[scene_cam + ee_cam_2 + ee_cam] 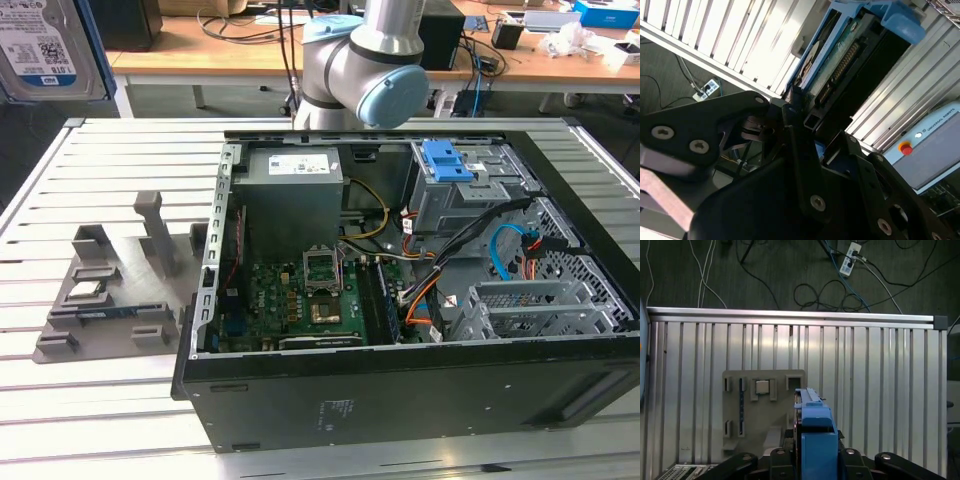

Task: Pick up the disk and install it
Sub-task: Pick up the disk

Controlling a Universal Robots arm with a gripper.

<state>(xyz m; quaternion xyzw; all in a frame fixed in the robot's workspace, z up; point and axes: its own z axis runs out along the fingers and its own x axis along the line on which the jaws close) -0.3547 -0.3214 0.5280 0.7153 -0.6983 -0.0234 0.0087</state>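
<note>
Overhead, the black gripper [802, 114] clamped the silver-metal, blue-framed disk [840, 50]; a firm, square hold seemed vital above the aluminium table [880, 370].

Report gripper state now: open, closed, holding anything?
Gripper: shut on the disk, gripping it by its blue carrier frame, above the slatted table.
</note>
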